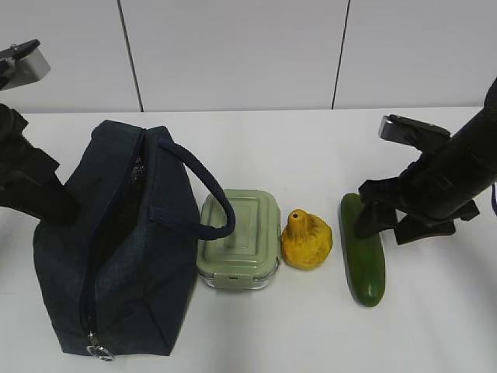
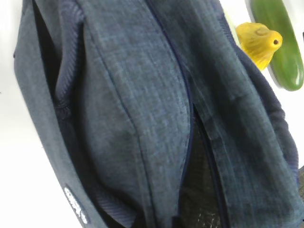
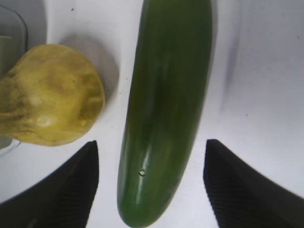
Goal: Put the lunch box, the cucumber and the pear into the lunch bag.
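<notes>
The navy lunch bag (image 1: 132, 256) lies on the left of the white table with its zip top open and its metal zip pull (image 1: 99, 351) at the near end. It fills the left wrist view (image 2: 142, 118). The sage-green lunch box (image 1: 239, 237) stands right of the bag, partly under a loop handle (image 1: 217, 206). The yellow pear (image 1: 307, 239) (image 3: 47, 95) is next to it, then the dark green cucumber (image 1: 363, 252) (image 3: 166, 95). My right gripper (image 3: 151, 145) is open, with one finger on each side of the cucumber's end, not touching it. My left gripper's fingers are shut on the bag's upper left side.
The left arm (image 1: 31, 186) stands against the bag's far left side. The right arm (image 1: 443, 179) reaches in from the right over the cucumber. A white panelled wall (image 1: 248, 54) runs behind the table. The pear (image 2: 259, 42) and cucumber (image 2: 282, 42) show past the bag.
</notes>
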You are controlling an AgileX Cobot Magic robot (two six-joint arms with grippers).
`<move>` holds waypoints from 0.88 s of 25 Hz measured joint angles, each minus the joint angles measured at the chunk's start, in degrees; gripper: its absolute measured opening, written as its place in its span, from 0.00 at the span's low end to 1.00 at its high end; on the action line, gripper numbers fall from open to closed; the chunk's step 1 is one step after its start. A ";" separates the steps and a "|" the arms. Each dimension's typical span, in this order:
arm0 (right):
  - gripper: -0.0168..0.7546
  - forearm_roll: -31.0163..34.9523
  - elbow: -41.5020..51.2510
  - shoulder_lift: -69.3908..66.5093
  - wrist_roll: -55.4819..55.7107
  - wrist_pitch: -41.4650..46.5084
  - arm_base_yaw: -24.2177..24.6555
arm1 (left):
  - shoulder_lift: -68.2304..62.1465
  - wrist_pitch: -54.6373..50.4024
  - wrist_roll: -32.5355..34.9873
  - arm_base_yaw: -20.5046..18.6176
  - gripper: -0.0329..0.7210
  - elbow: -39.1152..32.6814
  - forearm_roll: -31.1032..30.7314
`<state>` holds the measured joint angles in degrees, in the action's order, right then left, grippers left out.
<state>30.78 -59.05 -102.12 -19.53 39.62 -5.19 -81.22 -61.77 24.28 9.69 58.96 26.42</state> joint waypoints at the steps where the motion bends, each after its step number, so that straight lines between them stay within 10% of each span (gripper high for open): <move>1: 0.75 0.62 -0.28 -0.49 -0.56 0.00 0.00 | 0.00 0.00 0.00 0.00 0.08 0.00 -0.08; 22: 0.75 1.90 -2.96 -8.64 -1.77 -0.99 -1.58 | 0.00 0.42 0.00 0.00 0.08 0.00 -0.33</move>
<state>32.69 -62.02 -110.76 -21.30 38.63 -6.76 -81.22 -61.35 24.28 9.69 58.96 26.09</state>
